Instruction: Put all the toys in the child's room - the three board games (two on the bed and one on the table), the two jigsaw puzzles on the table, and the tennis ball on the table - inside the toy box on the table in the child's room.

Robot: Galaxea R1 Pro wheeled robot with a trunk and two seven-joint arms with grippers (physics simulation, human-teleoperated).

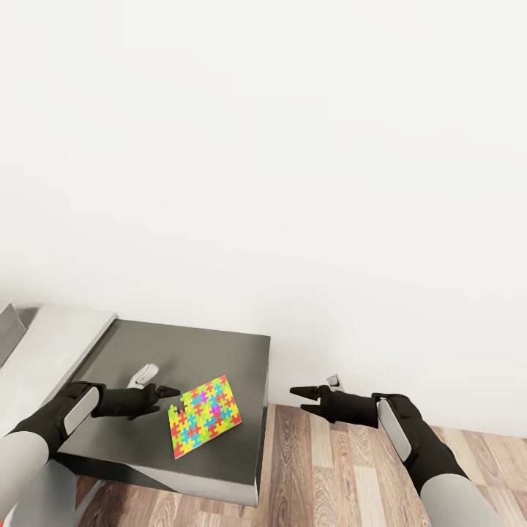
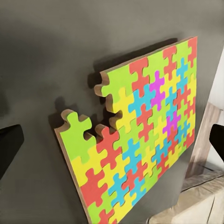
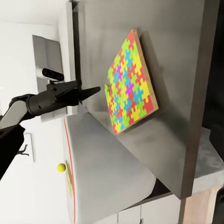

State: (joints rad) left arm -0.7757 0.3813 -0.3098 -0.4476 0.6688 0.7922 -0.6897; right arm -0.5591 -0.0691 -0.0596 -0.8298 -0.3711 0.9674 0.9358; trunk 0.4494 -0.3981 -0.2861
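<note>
One jigsaw puzzle (image 1: 205, 414) of red, yellow, blue and green pieces lies flat on the dark grey end of the table (image 1: 219, 351), near its right edge. My left gripper (image 1: 165, 380) hovers open just left of the puzzle. In the left wrist view the puzzle (image 2: 140, 135) lies between the two spread fingertips (image 2: 10, 144). My right gripper (image 1: 311, 388) is open over the floor, right of the table, holding nothing. The right wrist view shows the puzzle (image 3: 130, 84), the left gripper (image 3: 86, 91), the light grey toy box (image 3: 102, 163) and, past it, the tennis ball (image 3: 61, 167).
The toy box's pale wall (image 1: 58, 351) shows at the lower left of the head view. A white wall rises right behind the table. Wooden floor (image 1: 329, 468) lies to the right of the table. White drawers (image 3: 126, 215) sit under the table top.
</note>
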